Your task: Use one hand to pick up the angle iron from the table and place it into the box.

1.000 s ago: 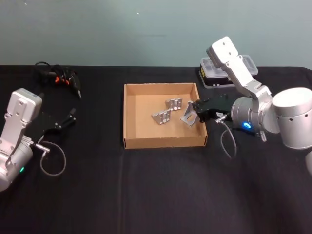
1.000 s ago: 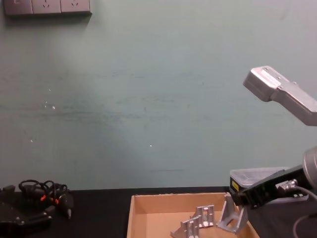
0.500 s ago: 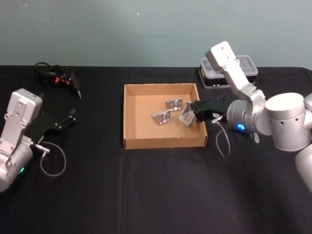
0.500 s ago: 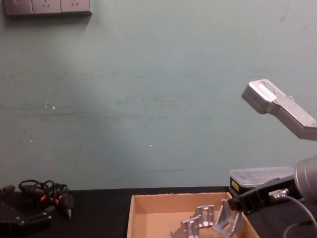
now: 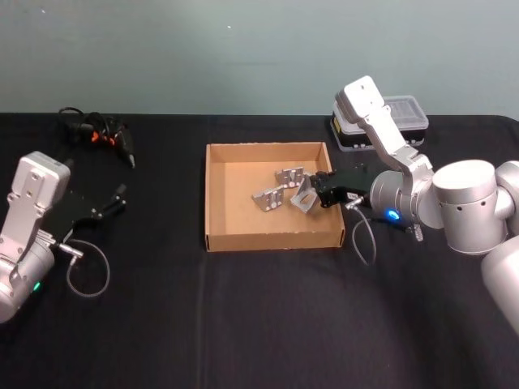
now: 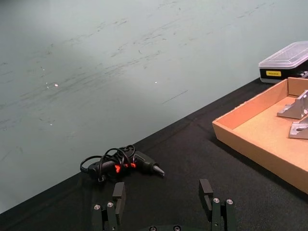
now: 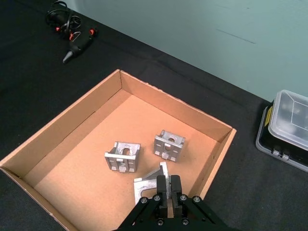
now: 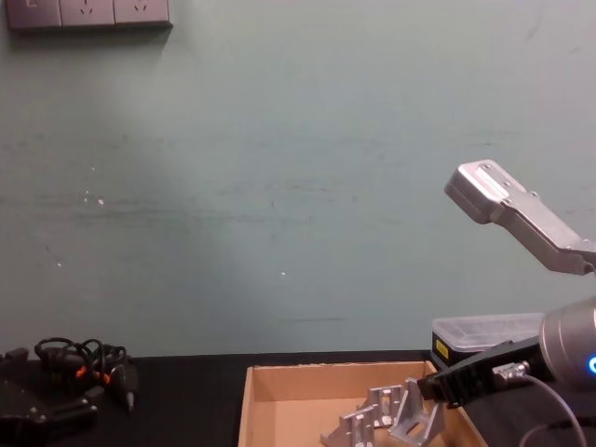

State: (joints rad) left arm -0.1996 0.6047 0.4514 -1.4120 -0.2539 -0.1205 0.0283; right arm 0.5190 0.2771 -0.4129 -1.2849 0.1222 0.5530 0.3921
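Observation:
A silver angle iron point(image 5: 306, 198) hangs just above the floor of the tan box point(image 5: 272, 240), near its right wall, with my right gripper point(image 5: 318, 194) shut on it. In the right wrist view the gripper point(image 7: 169, 190) pinches the angle iron point(image 7: 153, 182) over the box point(image 7: 72, 124). In the chest view the held piece point(image 8: 408, 419) sits low inside the box point(image 8: 307, 386). Two more angle irons point(image 5: 268, 198) point(image 5: 289, 174) lie on the box floor beside it. My left gripper point(image 6: 162, 191) stands open and idle over the table at the far left.
A black case with a clear lid point(image 5: 381, 121) stands behind my right arm. A black tool with coiled cable and orange marks point(image 5: 97, 134) lies at the back left. Bare black tabletop stretches in front of the box.
My right gripper has carried the angle iron leftward and lower, deeper into the box towards the two lying pieces. The left arm has stayed put.

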